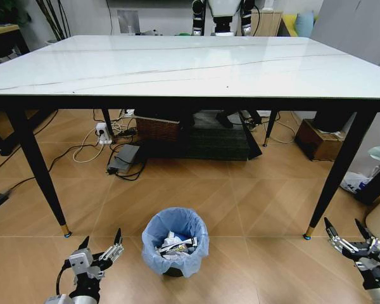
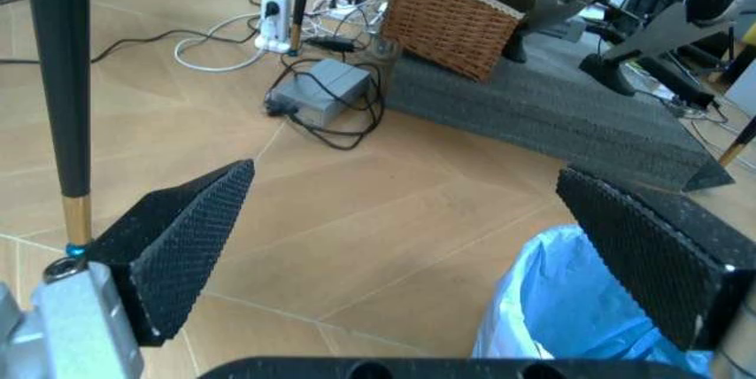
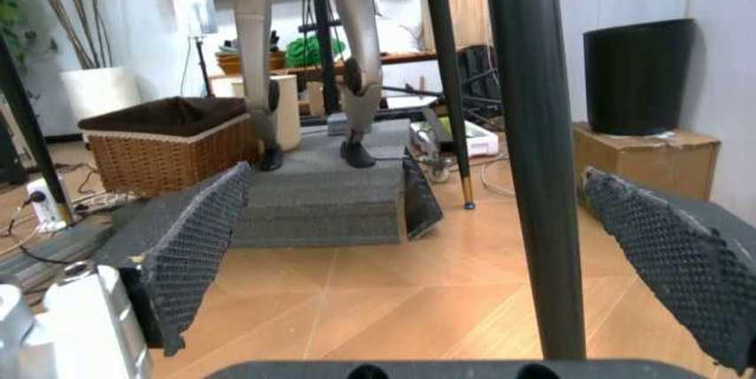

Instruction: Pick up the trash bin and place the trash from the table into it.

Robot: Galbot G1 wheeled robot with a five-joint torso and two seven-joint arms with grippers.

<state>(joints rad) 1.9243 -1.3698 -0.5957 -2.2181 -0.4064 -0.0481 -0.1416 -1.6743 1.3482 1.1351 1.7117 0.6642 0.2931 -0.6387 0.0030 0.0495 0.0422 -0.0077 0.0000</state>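
Observation:
The trash bin (image 1: pixel 175 240), small and dark with a crinkly light-blue bag, stands on the wooden floor in front of the table (image 1: pixel 190 63). Inside it lies trash (image 1: pixel 175 244): crumpled white paper and other small pieces. My left gripper (image 1: pixel 102 237) hangs open low over the floor, just left of the bin and apart from it. In the left wrist view the bag's blue rim (image 2: pixel 567 308) shows beside one of that gripper's (image 2: pixel 405 174) fingers. My right gripper (image 1: pixel 342 223) is open near the floor at the far right, by the table's front right leg (image 3: pixel 532 149).
Slim black table legs (image 1: pixel 41 177) stand at both front corners. Under the table are a wicker basket (image 1: pixel 157 128), a grey stepped mat (image 1: pixel 215 142), a power strip with cables (image 1: pixel 103 134) and a cardboard box (image 1: pixel 320 140). Another robot (image 1: pixel 223 16) stands beyond the table.

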